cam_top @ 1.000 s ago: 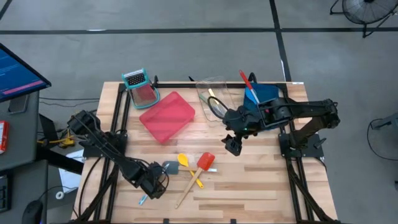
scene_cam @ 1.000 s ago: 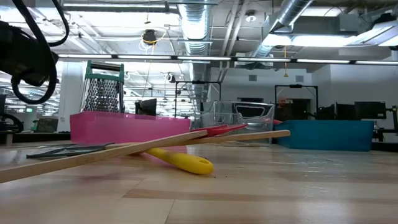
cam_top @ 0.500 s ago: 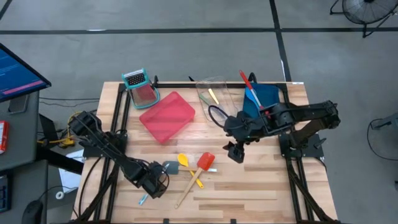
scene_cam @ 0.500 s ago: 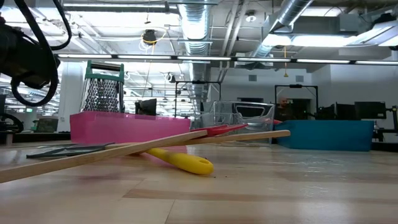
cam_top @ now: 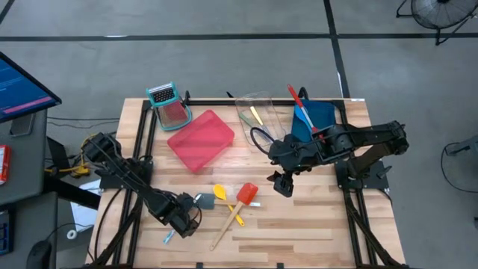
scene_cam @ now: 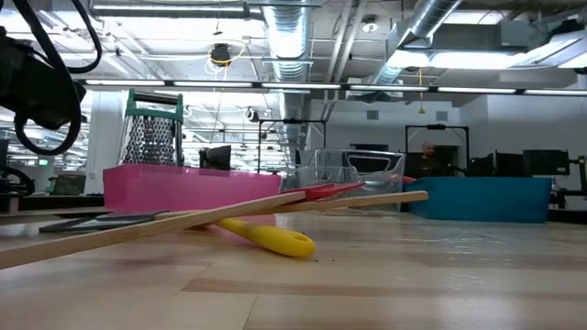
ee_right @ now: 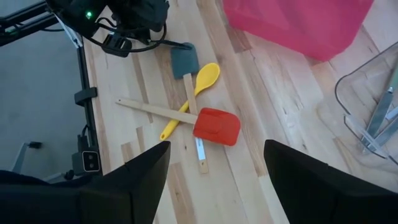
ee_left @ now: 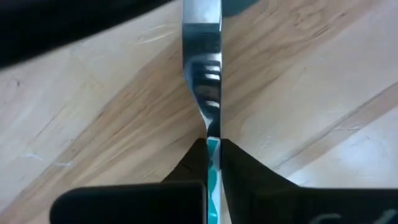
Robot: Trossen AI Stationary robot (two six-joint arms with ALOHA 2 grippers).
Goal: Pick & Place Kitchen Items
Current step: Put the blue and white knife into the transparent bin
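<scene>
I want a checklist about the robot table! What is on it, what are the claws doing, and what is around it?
Surface: wooden table.
Job's things: yellow spoon, red spatula and grey-teal spatula lie together near the front; a teal-handled knife is in the left gripper.
Clutter: red tray, clear tray, blue tray, box grater.
Grippers: left gripper shut on the knife; right gripper open above the table.
Cables: black bundles along the left arm.
Surroundings: grey floor, a screen, a fan.
</scene>
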